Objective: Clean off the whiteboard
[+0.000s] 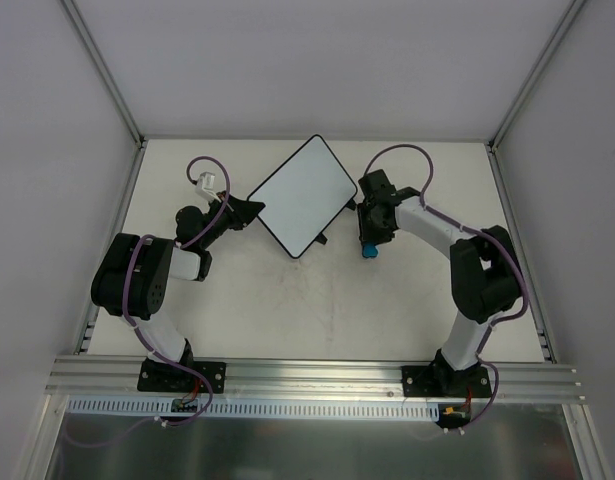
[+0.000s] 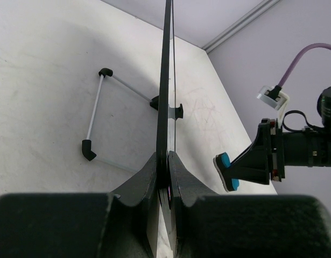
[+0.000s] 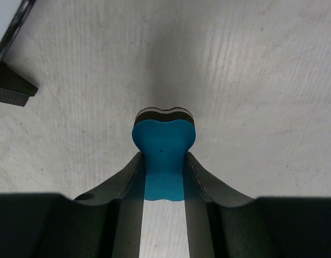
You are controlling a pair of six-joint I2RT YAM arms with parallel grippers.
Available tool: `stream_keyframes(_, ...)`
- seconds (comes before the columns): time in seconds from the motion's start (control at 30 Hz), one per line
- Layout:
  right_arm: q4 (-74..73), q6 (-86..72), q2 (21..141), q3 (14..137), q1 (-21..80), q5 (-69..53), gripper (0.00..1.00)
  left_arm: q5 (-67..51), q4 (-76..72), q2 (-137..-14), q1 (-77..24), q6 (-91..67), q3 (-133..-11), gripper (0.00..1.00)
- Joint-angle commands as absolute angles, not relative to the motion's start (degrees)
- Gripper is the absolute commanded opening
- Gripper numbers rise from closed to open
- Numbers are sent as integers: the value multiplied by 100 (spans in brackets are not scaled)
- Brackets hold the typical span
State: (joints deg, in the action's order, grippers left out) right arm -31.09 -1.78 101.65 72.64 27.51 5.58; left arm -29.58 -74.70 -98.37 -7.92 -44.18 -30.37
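The whiteboard (image 1: pixel 302 195) lies turned like a diamond at the table's middle back, its face blank white from above. My left gripper (image 1: pixel 249 212) is shut on its left corner. In the left wrist view the whiteboard (image 2: pixel 166 80) runs edge-on away from the gripper (image 2: pixel 168 161), its two black tabs (image 2: pixel 178 111) partway along. My right gripper (image 1: pixel 369 238) hangs just right of the board, apart from it, shut on the blue eraser (image 1: pixel 369 250). In the right wrist view the eraser (image 3: pixel 164 145) sits pinched between the fingers above bare table, with a corner of the whiteboard (image 3: pixel 6 16) at top left.
Grey walls and aluminium posts close in the white table (image 1: pixel 407 300) at the back and sides. A thin white bar with black end caps (image 2: pixel 95 113) shows left of the board's edge in the left wrist view. The right arm (image 2: pixel 300 148) reaches in from the right.
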Motion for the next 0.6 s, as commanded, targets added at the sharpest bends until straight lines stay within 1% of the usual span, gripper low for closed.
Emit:
stream_keyframes(0.0, -3164, -44, 10397, 7426, 2689, 264, 0, -3111, -8147, -9923, -835, -4192, -2944, 0)
stream_keyframes(0.07, -3173, -53, 10503, 7497, 2672, 237, 0, -3111, -8156, -9914, -826, -4192, -2936, 0)
stream_keyframes(0.17, -3164, -53, 10564, 7523, 2663, 202, 3, -3138, -8174, -9914, -826, -4201, -2927, 0)
stream_keyframes(0.3, -3164, -53, 10608, 7541, 2646, 167, 14, -3138, -8165, -9905, -826, -4192, -2927, 0)
stream_keyframes(0.43, -3155, -44, 10591, 7506, 2646, 176, 22, -3129, -8174, -9905, -817, -4210, -2918, 0)
stream_keyframes(0.5, -3155, -53, 10582, 7506, 2646, 176, 30, -3138, -8174, -9905, -817, -4201, -2918, 0)
stream_keyframes(0.57, -3147, -53, 10565, 7480, 2645, 193, 35, -3155, -8200, -9905, -817, -4210, -2909, 1)
